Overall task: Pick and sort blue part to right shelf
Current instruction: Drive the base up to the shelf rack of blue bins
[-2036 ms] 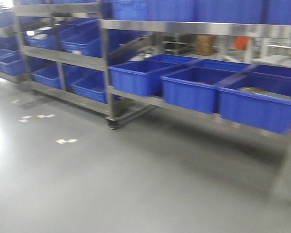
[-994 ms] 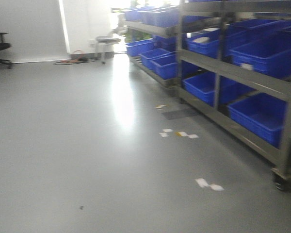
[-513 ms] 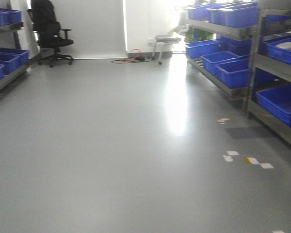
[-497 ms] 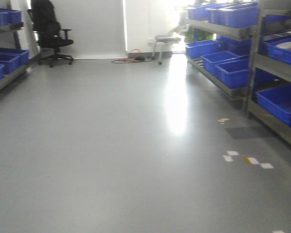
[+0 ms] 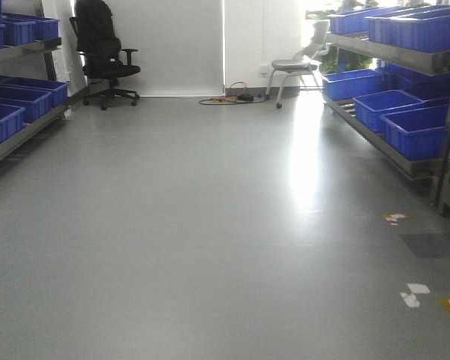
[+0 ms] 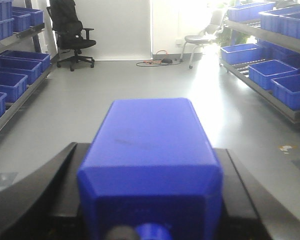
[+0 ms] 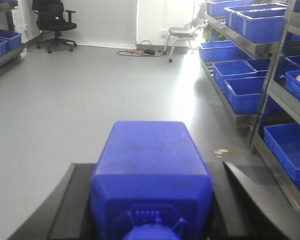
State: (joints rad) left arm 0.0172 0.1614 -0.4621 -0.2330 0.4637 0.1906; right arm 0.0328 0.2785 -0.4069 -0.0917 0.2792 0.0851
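While the right hand point(image 7: 150, 166) clamps its flanks between two black fingers point(image 7: 75, 200), the blue part point(image 7: 150, 170) lies lengthwise under the right wrist camera, with its wide cap nearest the lens and its boxy body pointing down the aisle. A short row of raised ridges beside the cap is too blurred to read. The part is held out in the aisle, apart from the right shelf point(image 7: 272, 75), whose steel frame carries blue bins point(image 7: 245, 90).

The left hand point(image 6: 149, 150), on the side away from the right shelf, grips a blue block point(image 6: 150, 150) with a small round stud toward the lens.

Across the grey floor point(image 5: 172, 225) from the right shelf stands another rack point(image 5: 30, 132) of blue bins. Beyond the right shelf's far end are a grey chair point(image 5: 296, 64), an orange cable point(image 5: 229, 97) and a black office chair point(image 5: 105, 45). White tape scraps point(image 5: 414, 294) lie near the right shelf's foot.
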